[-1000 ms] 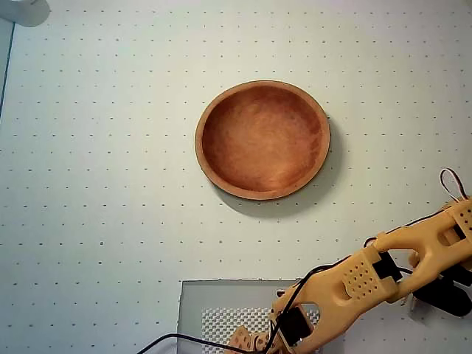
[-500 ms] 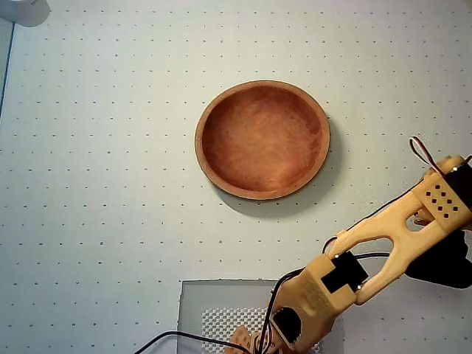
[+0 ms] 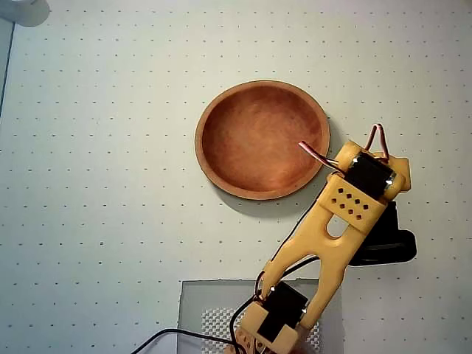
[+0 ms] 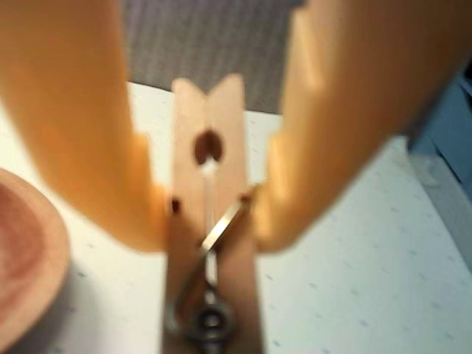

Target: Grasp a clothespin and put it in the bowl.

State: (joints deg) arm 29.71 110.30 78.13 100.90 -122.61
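Note:
In the wrist view my gripper (image 4: 210, 230) is shut on the clothespin (image 4: 210, 169), a pale wooden pin with a metal spring (image 4: 210, 295), held upright between the two orange fingers (image 4: 96, 147). It hangs above the white table. The reddish-brown wooden bowl (image 4: 26, 258) shows at the lower left edge of that view. In the overhead view the bowl (image 3: 262, 140) sits at the centre with nothing in it, and the yellow arm's wrist (image 3: 365, 181) is just right of its rim. The arm hides the fingers and the clothespin from above.
The white dotted table (image 3: 103, 184) spreads out around the bowl. A grey mat (image 3: 199, 302) lies under the arm's base at the bottom edge. A pale object (image 3: 22, 11) sits in the top left corner. A black cable (image 3: 169, 338) runs along the bottom.
The arm has swung from the right edge of the overhead view up and left, bringing its wrist next to the bowl's right rim. The bowl has not moved.

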